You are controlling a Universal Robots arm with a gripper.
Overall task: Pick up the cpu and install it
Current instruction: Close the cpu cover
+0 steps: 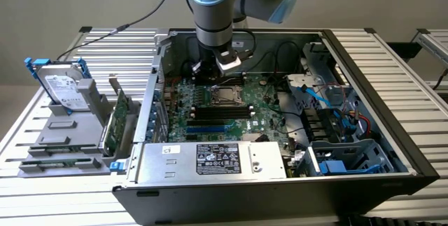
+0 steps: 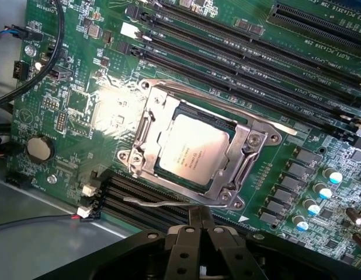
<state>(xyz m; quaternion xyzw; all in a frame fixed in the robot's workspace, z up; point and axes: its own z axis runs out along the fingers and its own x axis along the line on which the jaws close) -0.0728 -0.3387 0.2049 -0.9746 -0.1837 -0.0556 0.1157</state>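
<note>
Wrist view: small square silver-topped cpu (image 2: 189, 153) already seated in its steel socket frame (image 2: 250, 143), placing seemingly done; black tool (image 2: 199, 217), pinched shut and empty, sits at its twelve o'clock in the exterior view.

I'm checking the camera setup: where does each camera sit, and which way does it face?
Exterior view: raised, off the arm, looking down into the open computer case; the arm hangs over the motherboard.
Wrist view: on the wrist, looking down close at the motherboard; the shut gripper shows.
Shared: the cpu lying in its socket, just beyond the gripper.
</note>
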